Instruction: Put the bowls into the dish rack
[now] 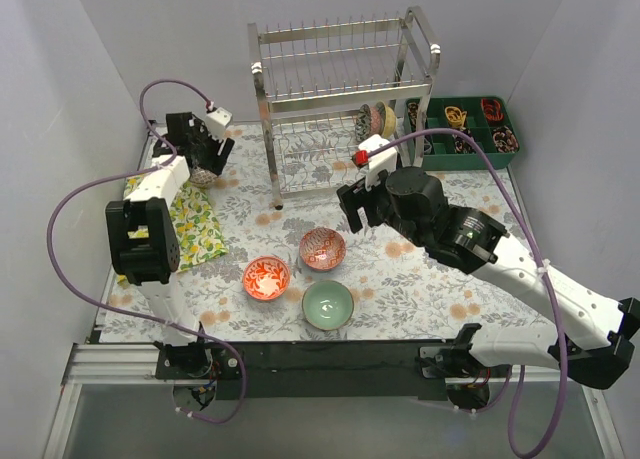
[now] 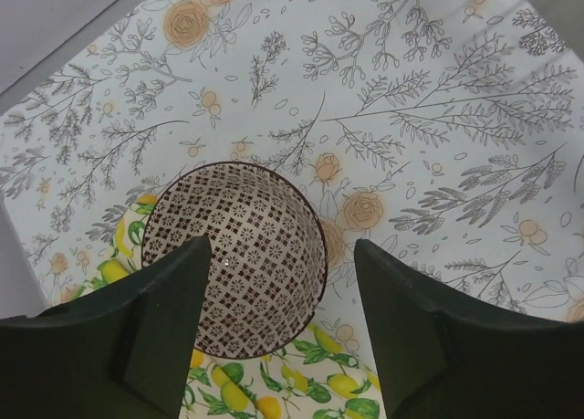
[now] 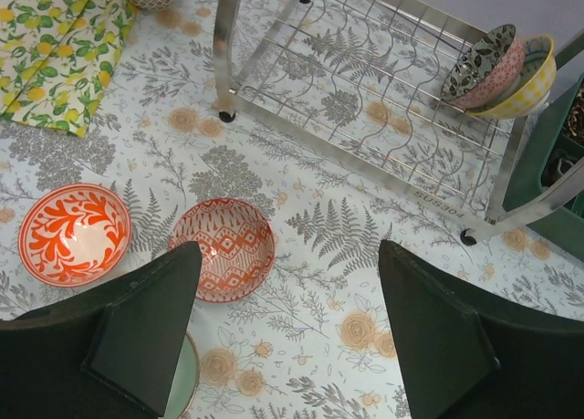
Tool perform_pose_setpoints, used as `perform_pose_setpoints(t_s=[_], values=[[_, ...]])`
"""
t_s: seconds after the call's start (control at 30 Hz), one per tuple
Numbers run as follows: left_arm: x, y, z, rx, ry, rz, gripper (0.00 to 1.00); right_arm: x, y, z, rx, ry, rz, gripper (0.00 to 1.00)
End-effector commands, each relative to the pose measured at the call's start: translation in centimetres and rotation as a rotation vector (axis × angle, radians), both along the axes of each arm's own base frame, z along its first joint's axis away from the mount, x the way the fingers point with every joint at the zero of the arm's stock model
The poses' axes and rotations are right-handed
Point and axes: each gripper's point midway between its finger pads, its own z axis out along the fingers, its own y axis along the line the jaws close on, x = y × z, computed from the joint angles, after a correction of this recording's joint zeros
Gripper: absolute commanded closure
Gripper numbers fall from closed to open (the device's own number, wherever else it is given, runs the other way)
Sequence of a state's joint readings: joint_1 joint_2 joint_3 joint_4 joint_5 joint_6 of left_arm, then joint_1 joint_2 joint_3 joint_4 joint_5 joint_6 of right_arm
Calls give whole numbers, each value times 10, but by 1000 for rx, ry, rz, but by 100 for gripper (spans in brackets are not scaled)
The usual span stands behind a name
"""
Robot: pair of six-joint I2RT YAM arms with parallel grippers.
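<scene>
Floral tablecloth [image 1: 440, 279], far edge: the dish rack [image 1: 340, 89] holds tilted bowls [image 3: 497, 68] at its lower tier's right end. Your left gripper [image 2: 283, 255] hangs spread over a lattice-patterned bowl [image 2: 260, 218] by the left edge. Your right gripper [image 3: 287, 255], also spread, hovers by the pink-red bowl [image 3: 222, 247], orange-red bowl [image 3: 73, 234] and pale green bowl [image 1: 328, 304] near the front edge.

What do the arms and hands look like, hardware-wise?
The left arm and right arm match: white link shells and chunky black joint housings. A purple cable loops along each to a white block at the wrist; the right one has a small red part. The left hand and right hand each have two broad matte dark fingers tapering to wedge tips. No lettering visible.
</scene>
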State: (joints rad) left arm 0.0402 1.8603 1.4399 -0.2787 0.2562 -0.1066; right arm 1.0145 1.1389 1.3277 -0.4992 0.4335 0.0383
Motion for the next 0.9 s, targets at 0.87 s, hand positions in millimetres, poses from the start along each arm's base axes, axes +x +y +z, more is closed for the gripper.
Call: perform_pose_setpoints(t_s=[0.87], values=[[-3, 21, -61, 61, 176, -27, 64, 36, 12, -3, 36, 38, -40, 16]])
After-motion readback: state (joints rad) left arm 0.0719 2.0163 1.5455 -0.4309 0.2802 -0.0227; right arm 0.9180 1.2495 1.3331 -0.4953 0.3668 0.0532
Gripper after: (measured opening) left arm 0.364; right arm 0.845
